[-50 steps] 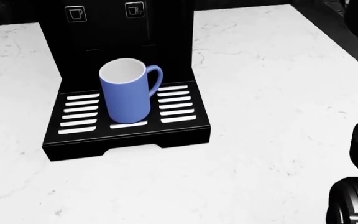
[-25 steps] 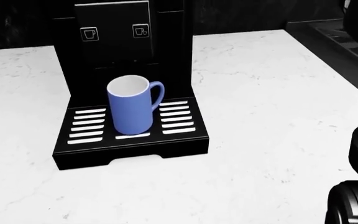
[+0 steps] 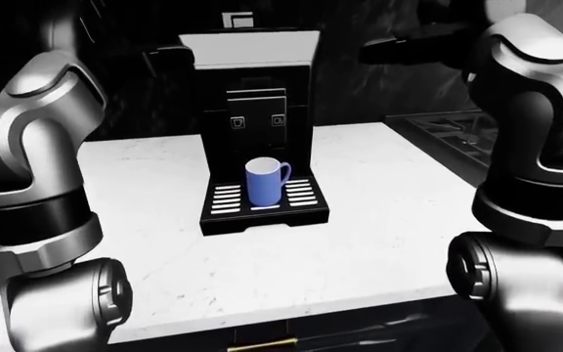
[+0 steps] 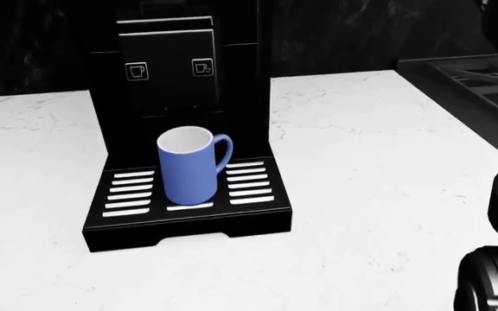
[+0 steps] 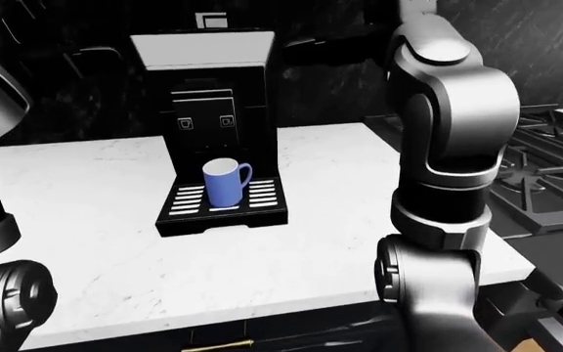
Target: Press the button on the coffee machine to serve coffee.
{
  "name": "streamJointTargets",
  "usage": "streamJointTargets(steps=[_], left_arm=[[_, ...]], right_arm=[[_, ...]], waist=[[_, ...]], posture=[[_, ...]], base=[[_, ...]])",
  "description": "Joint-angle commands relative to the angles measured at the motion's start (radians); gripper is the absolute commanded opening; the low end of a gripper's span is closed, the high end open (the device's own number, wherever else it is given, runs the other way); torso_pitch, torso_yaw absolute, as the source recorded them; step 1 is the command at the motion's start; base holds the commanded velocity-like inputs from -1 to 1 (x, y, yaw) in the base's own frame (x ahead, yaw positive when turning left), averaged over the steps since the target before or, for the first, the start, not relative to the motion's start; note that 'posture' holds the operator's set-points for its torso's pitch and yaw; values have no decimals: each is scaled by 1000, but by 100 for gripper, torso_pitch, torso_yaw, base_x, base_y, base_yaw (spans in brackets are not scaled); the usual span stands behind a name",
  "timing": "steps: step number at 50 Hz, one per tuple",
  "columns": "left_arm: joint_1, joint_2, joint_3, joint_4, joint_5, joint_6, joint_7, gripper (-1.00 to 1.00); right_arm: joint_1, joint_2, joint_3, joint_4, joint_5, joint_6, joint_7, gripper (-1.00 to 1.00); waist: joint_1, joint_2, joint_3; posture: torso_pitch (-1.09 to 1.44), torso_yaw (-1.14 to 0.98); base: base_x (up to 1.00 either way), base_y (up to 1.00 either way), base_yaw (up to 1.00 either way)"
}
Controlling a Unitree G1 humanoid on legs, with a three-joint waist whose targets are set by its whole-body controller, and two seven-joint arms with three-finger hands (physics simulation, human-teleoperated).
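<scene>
Mug [image 4: 188,166] on drip tray [image 4: 258,194] of coffee machine [image 4: 232,97] — two buttons [image 4: 136,70] above; machine on counter [image 4: 379,162].

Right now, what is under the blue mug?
The blue mug stands on the coffee machine's slotted drip tray. The slots right beneath it are covered.

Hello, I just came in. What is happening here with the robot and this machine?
A humanoid robot stands at a white counter facing a black coffee machine. A blue mug stands upright on the machine's drip tray, below the two cup-icon buttons. Nothing is being handled: both arms are raised at the sides of the views, and neither hand touches a button. The hands are hard to see against the dark wall. The mug looks empty, so the button press is not yet done.
</scene>
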Motion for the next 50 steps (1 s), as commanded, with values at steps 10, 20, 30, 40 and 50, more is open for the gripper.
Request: streamJointTargets(steps=[10, 20, 30, 40, 50], left_arm=[[-20, 11, 13, -36, -16, -24, -1, 100], [2, 23, 26, -99, -46, 6, -14, 100], [121, 83, 98, -313, -152, 131, -19, 100], [191, 99, 147, -419, -287, 196, 28, 100], [317, 139, 230, -548, -517, 239, 119, 100]], right_arm=[[-21, -1, -6, -22, -2, -35, -8, 100], [-14, 3, -6, -22, 4, -40, -11, 100], [-23, -8, -10, -25, 9, -30, -8, 100], [-21, -10, -12, -30, 13, -27, -9, 100], [-1, -9, -14, -45, 21, -29, -16, 100]], waist=[[5, 0, -43], [10, 0, -63], [7, 7, -62], [12, 9, -62], [13, 17, -60]], posture=[[-47, 0], [-50, 0], [-50, 0], [-50, 0], [-50, 0]], base=[[0, 0, 0], [0, 0, 0], [0, 0, 0], [0, 0, 0], [0, 0, 0]])
